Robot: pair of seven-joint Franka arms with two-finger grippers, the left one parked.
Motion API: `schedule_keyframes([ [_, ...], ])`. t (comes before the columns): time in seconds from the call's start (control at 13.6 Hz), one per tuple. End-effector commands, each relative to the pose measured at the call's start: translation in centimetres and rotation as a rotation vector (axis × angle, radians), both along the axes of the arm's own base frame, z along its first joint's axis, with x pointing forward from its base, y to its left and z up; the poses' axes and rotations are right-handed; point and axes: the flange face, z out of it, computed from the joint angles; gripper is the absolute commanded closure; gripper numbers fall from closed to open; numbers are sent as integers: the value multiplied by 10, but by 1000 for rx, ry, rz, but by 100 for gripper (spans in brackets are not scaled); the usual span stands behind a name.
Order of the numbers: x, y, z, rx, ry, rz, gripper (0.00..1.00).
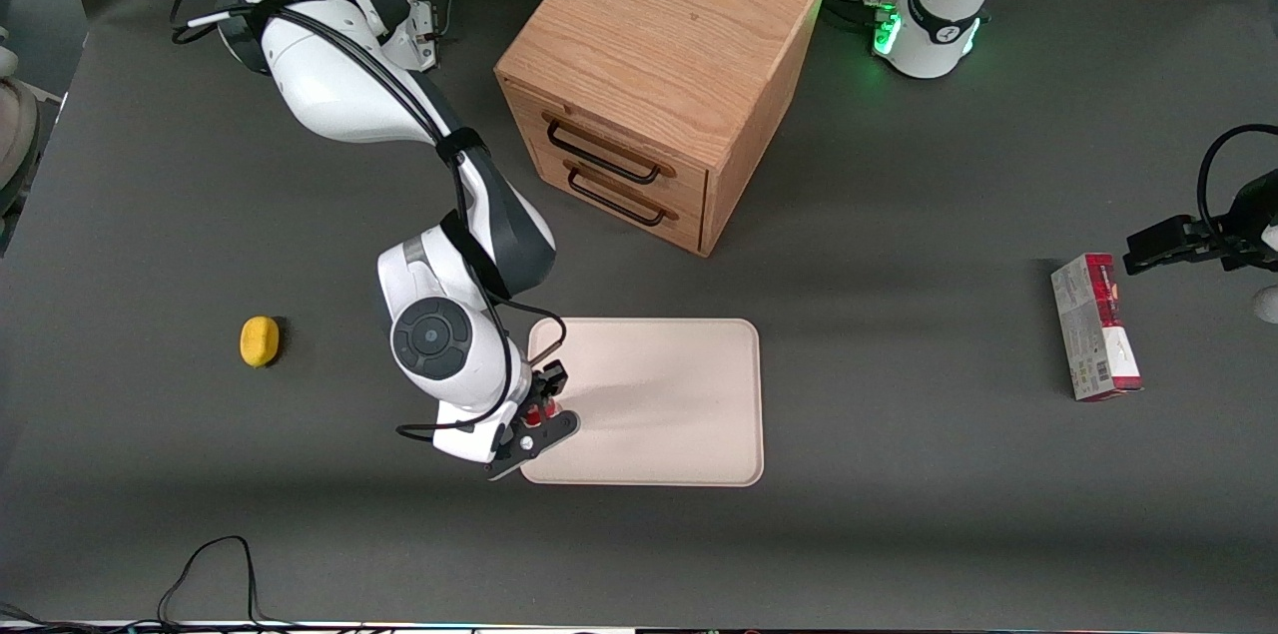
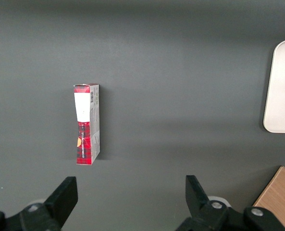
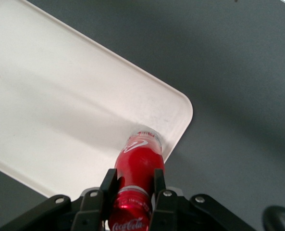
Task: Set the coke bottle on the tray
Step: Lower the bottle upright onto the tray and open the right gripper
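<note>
Jaws clamped on the coke bottle (image 3: 138, 166), the right gripper (image 1: 540, 408) hangs over the tray (image 1: 679, 414) at its corner toward the working arm. Bottle's clear base appears near or touching the surface; release seemingly remains.

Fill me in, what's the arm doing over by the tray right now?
The right arm's gripper is shut on the small red coke bottle and holds it over a corner of the flat cream rectangular tray, at the end toward the working arm. From the wrist view the bottle's clear base sits near the tray's rim; whether it touches the tray yet cannot be told. It has not been let go.
</note>
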Motion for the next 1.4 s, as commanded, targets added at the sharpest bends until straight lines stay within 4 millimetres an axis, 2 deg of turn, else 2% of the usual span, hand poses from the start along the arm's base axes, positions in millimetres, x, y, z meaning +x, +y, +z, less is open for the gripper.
schedule_keyframes([
  [0.0,6,2,2,3,-34,-7,90],
  [0.15,5,2,1,4,-32,-21,39],
  [0.22,5,1,-2,2,-28,-23,6],
  [0.29,5,1,-2,2,-28,-23,0],
  [0.37,5,3,1,4,-30,-26,0],
  [0.51,3,2,18,8,-37,-46,0],
  [0.66,-6,2,57,5,-23,-44,0],
  [1.1,-56,-21,211,-4,-3,-42,0],
  [1.18,-68,-30,238,-7,-1,-46,0],
  [1.32,-90,-62,282,-44,29,-81,0],
])
